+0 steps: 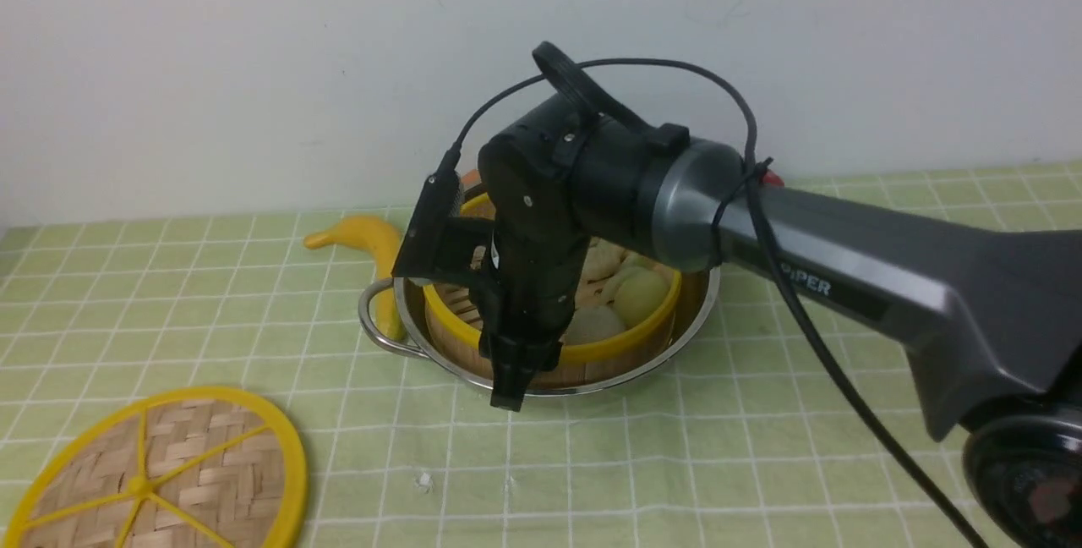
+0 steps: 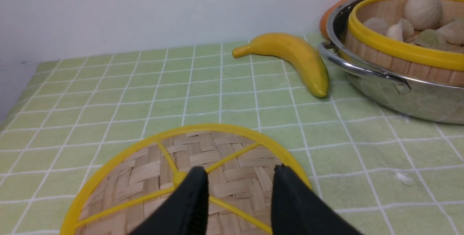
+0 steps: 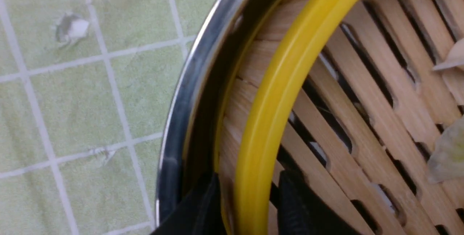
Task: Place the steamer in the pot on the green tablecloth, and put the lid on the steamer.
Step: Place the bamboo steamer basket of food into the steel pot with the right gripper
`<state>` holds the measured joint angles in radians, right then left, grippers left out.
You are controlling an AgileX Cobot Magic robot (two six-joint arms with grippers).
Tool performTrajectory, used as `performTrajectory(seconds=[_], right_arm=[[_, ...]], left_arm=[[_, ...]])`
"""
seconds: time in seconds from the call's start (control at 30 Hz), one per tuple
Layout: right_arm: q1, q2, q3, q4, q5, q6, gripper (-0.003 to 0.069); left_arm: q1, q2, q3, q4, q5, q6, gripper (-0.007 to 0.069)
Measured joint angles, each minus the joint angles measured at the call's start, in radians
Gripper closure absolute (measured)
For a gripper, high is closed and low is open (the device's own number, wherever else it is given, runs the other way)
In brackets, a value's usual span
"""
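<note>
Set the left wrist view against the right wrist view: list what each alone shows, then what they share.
Only the left wrist view: the lid lying flat, with the left fingers apart over it, and a banana beside the pot. Only the right wrist view: the right fingers straddling the yellow rim of the steamer, plus its slatted floor up close. Both: the steamer seated in the pot on the green tablecloth.
</note>
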<state>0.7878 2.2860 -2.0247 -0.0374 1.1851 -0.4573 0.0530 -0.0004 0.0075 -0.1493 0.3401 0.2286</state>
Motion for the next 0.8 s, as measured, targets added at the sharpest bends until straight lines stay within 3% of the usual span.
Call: performTrajectory(seconds=[0.57,0.8], right_arm=[[0.007,0.019,0.0,-0.099,0.04,0.0,0.0554],[0.007,0.02,-0.002,-0.123,0.058,0.0,0.0555]], left_arm=[[0.0,0.0,0.0,0.0,0.0,0.0,0.0381],[0.0,0.0,0.0,0.0,0.0,0.0,0.0381]])
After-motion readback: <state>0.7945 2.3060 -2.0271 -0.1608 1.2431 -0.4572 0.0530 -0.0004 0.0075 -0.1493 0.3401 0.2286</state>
